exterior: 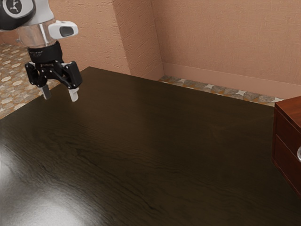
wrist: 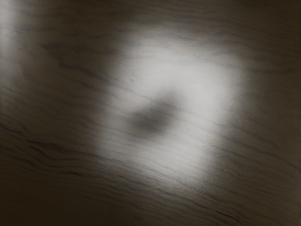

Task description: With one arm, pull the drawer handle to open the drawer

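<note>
**Mia:** What is the big dark thing?

**Tom:** That is the table (exterior: 141, 141). It is dark brown wood with thin wavy lines in it. It is shiny, and a soft light glows on it near the front corner at the exterior view's left.

**Mia:** And the room?

**Tom:** The wall (exterior: 225, 33) is a rough peach color and bends at a corner behind the table. The floor (exterior: 14, 80) has little tiles with star and flower shapes, in brown and cream.

**Mia:** Where is the tool?

**Tom:** The tool (exterior: 60, 95) hangs from the arm (exterior: 37, 19) up at the exterior view's left, above the table's far corner. Its two fingers are spread apart and hold nothing.

**Mia:** Where is the drawer?

**Tom:** The red-brown drawer chest (exterior: 287, 136) stands on the table at the exterior view's right edge, well apart from the tool. A small pale bit of its handle (exterior: 298, 154) peeks in at the very edge.

**Mia:** What does the hand's camera see?

**Tom:** The table (wrist: 47, 165) top from above. There is a bright patch (wrist: 188, 80) of light on the wood, with a dark spot (wrist: 150, 117) in its middle.
</note>
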Controlling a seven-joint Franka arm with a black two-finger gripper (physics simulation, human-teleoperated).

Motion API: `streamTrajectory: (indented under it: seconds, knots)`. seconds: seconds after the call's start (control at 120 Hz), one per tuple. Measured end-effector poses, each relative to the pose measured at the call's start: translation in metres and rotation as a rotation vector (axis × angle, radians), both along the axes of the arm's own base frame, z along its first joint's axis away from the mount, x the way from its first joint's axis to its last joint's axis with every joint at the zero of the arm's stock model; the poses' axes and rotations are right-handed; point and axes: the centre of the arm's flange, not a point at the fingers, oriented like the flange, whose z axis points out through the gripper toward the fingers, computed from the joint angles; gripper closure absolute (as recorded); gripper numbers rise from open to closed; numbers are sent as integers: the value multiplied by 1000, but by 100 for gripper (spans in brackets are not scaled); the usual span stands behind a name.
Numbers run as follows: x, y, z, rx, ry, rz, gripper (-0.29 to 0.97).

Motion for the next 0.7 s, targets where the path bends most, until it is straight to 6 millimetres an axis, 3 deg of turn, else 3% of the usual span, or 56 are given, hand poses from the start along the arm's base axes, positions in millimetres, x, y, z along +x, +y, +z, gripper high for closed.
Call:
streamTrajectory:
  seconds: [0.242,0.542,0.6,0.7]
  knots:
    - [25,-36,10,31,-131,-73,2]
    - [26,-19,16,45,-179,-38,2]
    - [21,-23,29,51,-207,-43,2]
    - [-9,-38,83,48,-319,-69,2]
